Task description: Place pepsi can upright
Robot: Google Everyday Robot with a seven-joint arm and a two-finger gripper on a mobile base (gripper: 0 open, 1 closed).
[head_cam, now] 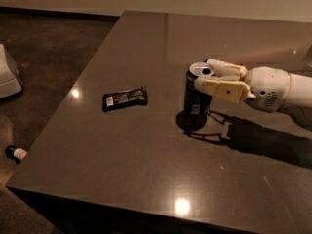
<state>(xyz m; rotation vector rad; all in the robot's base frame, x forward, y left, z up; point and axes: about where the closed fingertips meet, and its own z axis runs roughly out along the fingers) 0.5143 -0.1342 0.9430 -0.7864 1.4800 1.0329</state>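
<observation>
Inspecting from the largest item down, we record a dark table (146, 169) filling most of the view, with the robot arm (273, 89) reaching in from the right. Its gripper (204, 73) sits right of the table's centre, opening around the upper part of the pepsi can (195, 101). The can stands upright, opening on top, directly above its own shadow. In our judgement the task is nearly complete: the can is upright and in place, and what is left is to finish letting go and draw back without tipping it. A flat black snack wrapper (125, 98) lies well apart to the left.

Limitations: the arm is cut off at the right edge. We cannot confirm that the can's base bears on the table, and its logo is too dark to read. A white object (7, 74) on the floor is cut off at the left edge. A small bottle-like item (15, 153) near the near-left corner cannot be identified.
</observation>
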